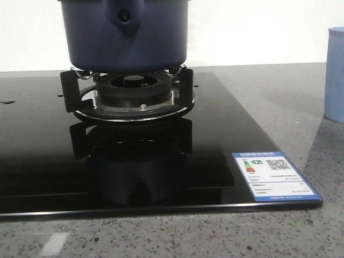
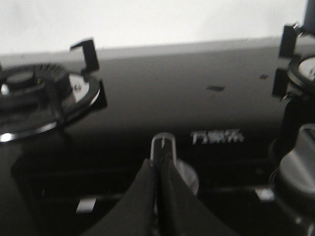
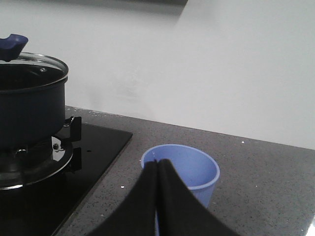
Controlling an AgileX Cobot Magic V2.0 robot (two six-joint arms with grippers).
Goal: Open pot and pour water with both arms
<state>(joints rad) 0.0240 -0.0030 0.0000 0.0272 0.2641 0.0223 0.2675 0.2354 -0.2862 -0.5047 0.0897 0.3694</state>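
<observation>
**Lid on, both arms waiting**

Front: the pot point(image 1: 123, 35) sits on the burner point(image 1: 131, 91), centred for heating.
Left wrist: left end effector point(image 2: 158, 169) closed, empty, above a knob point(image 2: 162, 145).
Right wrist: right end effector point(image 3: 157, 169) closed, empty, before the cup point(image 3: 192, 172); glass lid point(image 3: 34, 61) still on.

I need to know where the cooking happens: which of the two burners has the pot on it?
The burner in the front view, carrying the navy pot. The other burner, in the left wrist view, is bare.
</observation>
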